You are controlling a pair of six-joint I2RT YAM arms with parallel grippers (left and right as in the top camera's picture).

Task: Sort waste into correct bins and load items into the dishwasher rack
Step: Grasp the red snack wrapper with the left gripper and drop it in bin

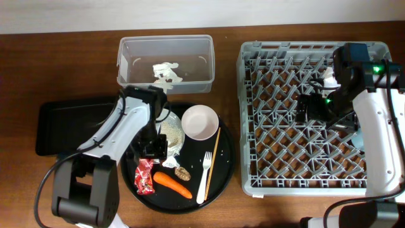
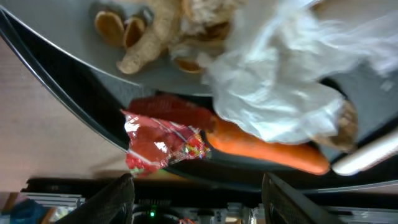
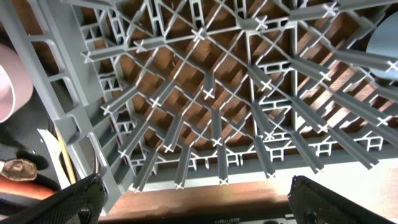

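Observation:
My left gripper hangs open and empty over the round black tray, just above the red snack wrapper and the carrot. Crumpled white tissue lies over the pale green plate, which carries food scraps. The brown pit, white fork, chopstick and white-pink bowl also sit on that tray. My right gripper stands wide open above the grey dishwasher rack, holding nothing. A light blue cup rests in the rack, partly hidden by the right arm.
The clear tub at the back holds a piece of white tissue. A shallow black tray lies left of the round tray. The left arm reaches across between the two. Bare wooden table shows in front of the rack.

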